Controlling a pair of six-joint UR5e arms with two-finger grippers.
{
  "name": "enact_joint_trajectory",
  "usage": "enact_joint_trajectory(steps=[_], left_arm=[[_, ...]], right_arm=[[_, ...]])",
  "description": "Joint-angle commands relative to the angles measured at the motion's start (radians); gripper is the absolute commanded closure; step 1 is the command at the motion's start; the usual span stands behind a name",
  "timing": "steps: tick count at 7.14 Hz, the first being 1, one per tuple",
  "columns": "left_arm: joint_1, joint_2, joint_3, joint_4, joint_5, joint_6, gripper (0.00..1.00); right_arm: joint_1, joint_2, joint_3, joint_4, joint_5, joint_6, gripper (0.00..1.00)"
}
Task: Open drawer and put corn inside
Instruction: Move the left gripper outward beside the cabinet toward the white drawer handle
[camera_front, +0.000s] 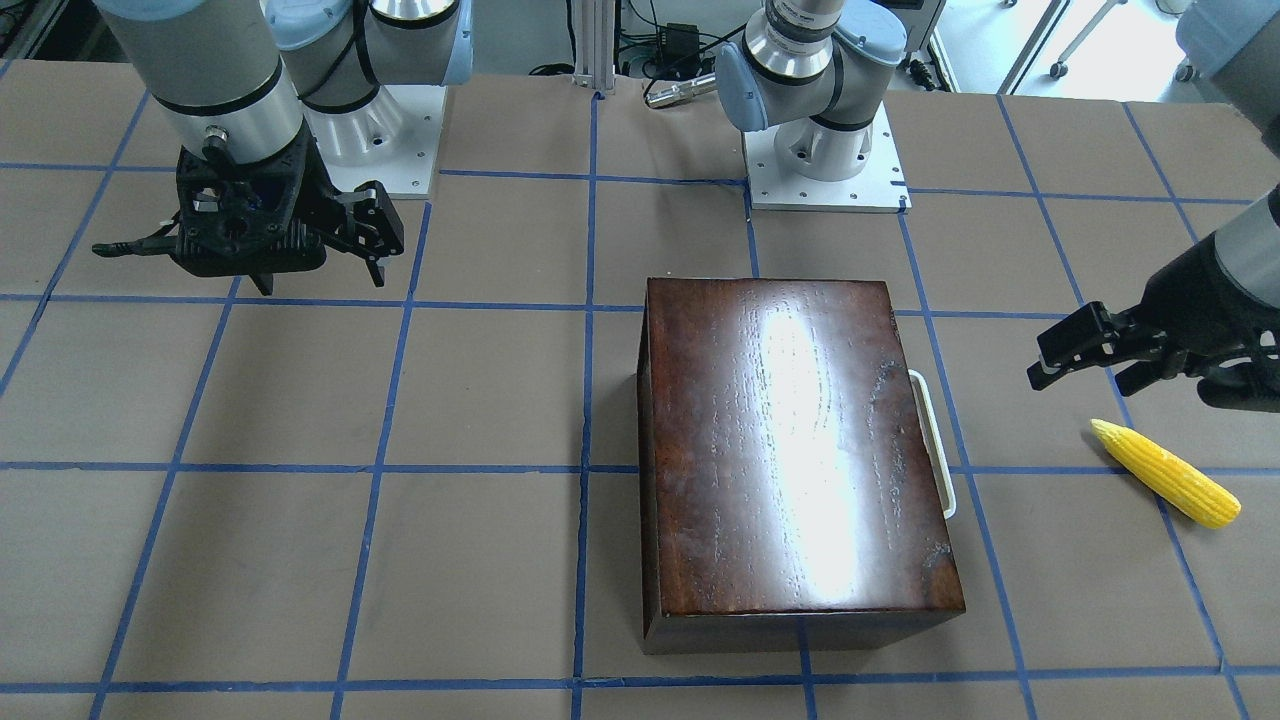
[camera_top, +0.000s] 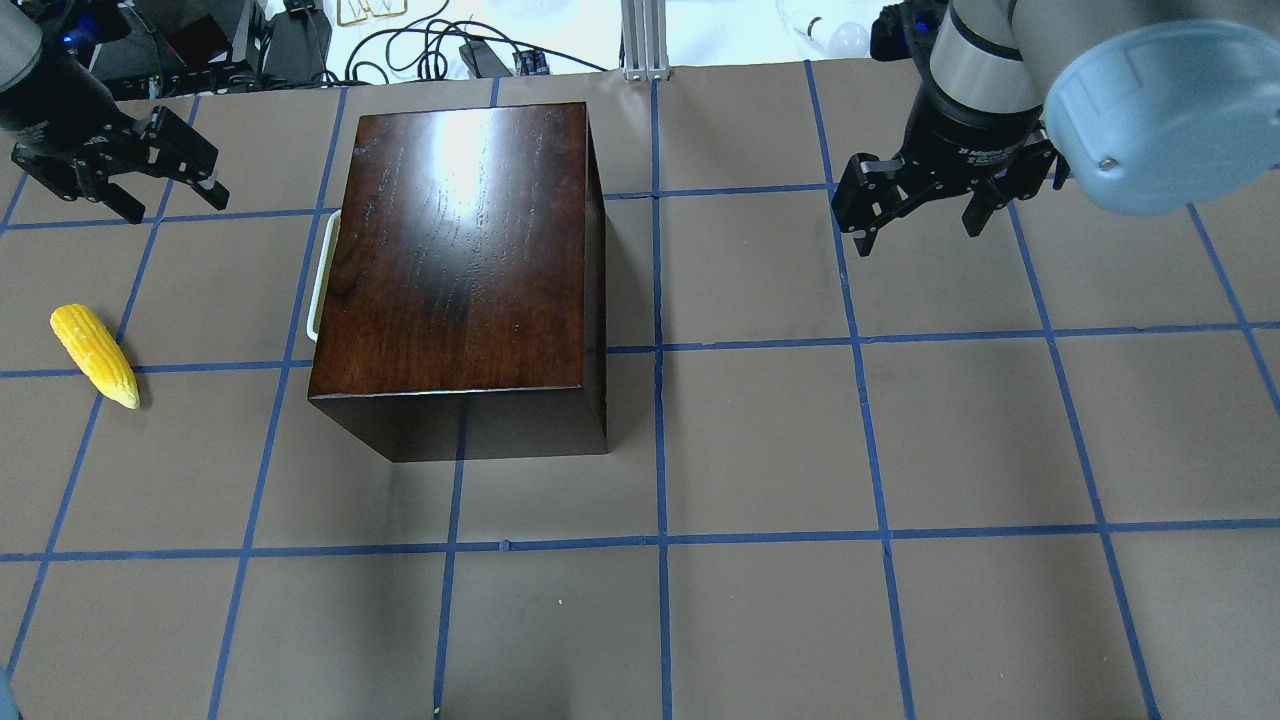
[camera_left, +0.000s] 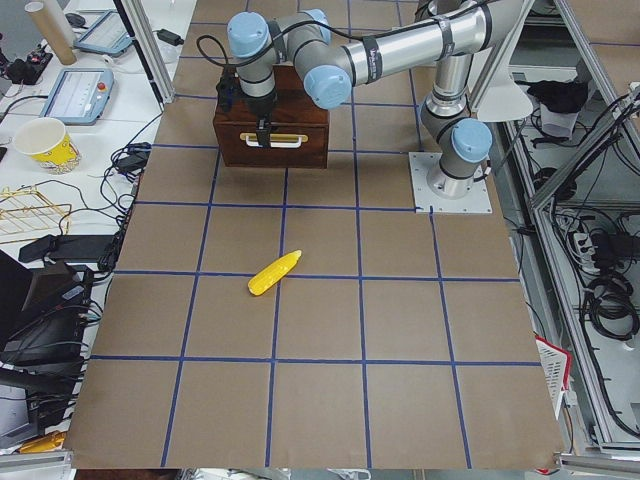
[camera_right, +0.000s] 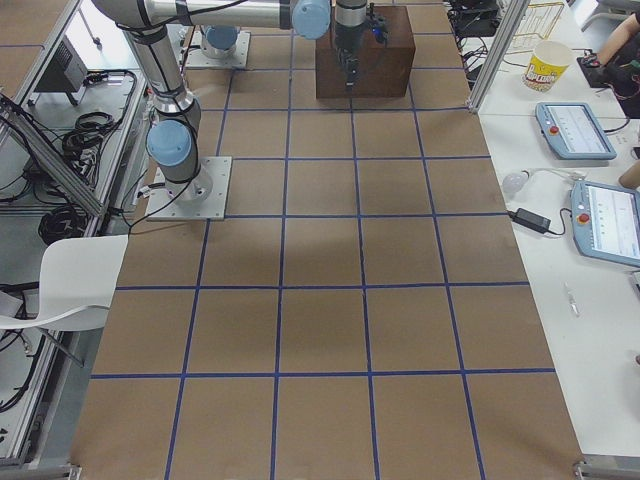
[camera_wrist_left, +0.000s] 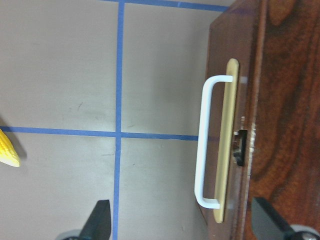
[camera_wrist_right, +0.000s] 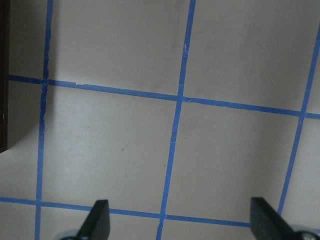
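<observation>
The glossy dark-brown box (camera_top: 460, 260) stands mid-table with the drawer shut. The drawer's white loop handle (camera_top: 320, 275) is on the box's left side, and also shows in the left wrist view (camera_wrist_left: 205, 145). The yellow corn (camera_top: 95, 355) lies on the table left of the box, and also shows in the front-facing view (camera_front: 1165, 472). My left gripper (camera_top: 170, 195) is open and empty. It hovers left of the box, above and apart from the handle. My right gripper (camera_top: 920, 225) is open and empty over bare table, far right of the box.
The table (camera_top: 760, 440) is covered in brown paper with a blue tape grid. The two arm bases (camera_front: 825, 165) are bolted on at the robot's side. Cables and devices lie beyond the far edge (camera_top: 420, 50).
</observation>
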Motion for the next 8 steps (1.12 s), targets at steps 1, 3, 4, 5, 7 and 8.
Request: enact_joint_trajectory(steps=[1,3,4,5,7,8], left_arm=[[0.036,-0.059,-0.011,0.010,-0.041,0.137,0.00],[0.043,-0.098,-0.059,0.087,-0.062,0.164,0.00],[0.042,-0.104,-0.087,0.112,-0.066,0.157,0.00],[0.040,-0.104,-0.098,0.113,-0.092,0.152,0.00],[0.020,-0.109,-0.098,0.113,-0.126,0.150,0.00],[0.020,-0.115,-0.110,0.113,-0.128,0.158,0.00]], right_arm=[[-0.002,0.000,0.000,0.000,0.000,0.000,0.00],[0.001,0.000,0.000,0.000,0.000,0.000,0.00],[0.001,0.000,0.000,0.000,0.000,0.000,0.00],[0.001,0.000,0.000,0.000,0.000,0.000,0.00],[-0.002,0.000,0.000,0.000,0.000,0.000,0.00],[0.001,0.000,0.000,0.000,0.000,0.000,0.00]])
